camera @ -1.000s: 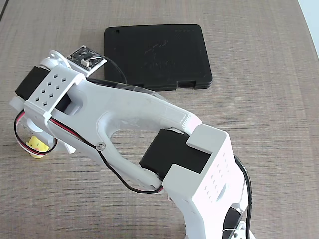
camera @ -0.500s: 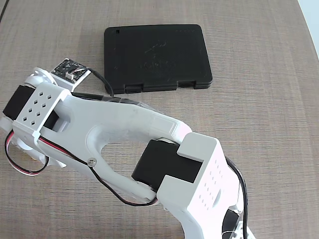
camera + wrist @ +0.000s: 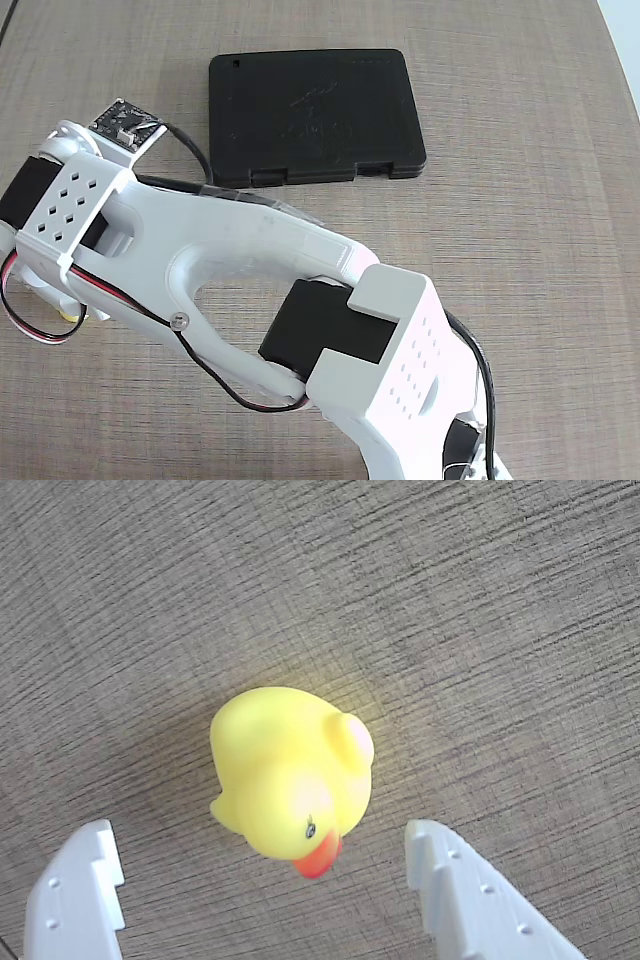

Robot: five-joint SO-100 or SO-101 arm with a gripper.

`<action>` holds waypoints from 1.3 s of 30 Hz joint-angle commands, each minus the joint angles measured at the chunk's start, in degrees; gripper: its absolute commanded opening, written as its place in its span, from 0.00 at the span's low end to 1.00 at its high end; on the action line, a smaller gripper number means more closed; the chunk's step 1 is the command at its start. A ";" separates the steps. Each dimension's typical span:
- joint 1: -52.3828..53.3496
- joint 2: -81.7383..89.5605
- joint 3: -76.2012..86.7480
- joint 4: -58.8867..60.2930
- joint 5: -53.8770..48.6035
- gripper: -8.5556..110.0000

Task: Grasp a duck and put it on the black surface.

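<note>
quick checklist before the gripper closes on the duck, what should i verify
1. Gripper open: ok, fingers spread.
2. Duck between the fingers: ok in the wrist view, centred, beak toward the camera.
3. Fingers low enough to flank the duck: cannot tell.
4. Duck resting on the table, untouched: ok.
5. Black case clear on top: ok.
6. Path to the case: cannot tell, the arm hides much of the fixed view.

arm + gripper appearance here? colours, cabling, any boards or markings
The arm is white printed plastic with black servo blocks at the joints and perforated white brackets. Red, white and black wires loop near the wrist; a black cable runs down by the base. A small bare circuit board sits at the wrist. The gripper has two white fingers with stepped, dimpled inner edges. No markings are readable.
</note>
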 commanded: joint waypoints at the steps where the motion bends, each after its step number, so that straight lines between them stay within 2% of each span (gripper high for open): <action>1: -0.53 -0.44 -2.81 -1.14 0.26 0.32; 15: -0.09 -3.60 -2.64 -3.08 0.35 0.31; 25: 0.09 -3.69 -2.72 -3.16 0.26 0.13; 39: 0.35 -1.14 -2.55 -2.20 0.26 0.13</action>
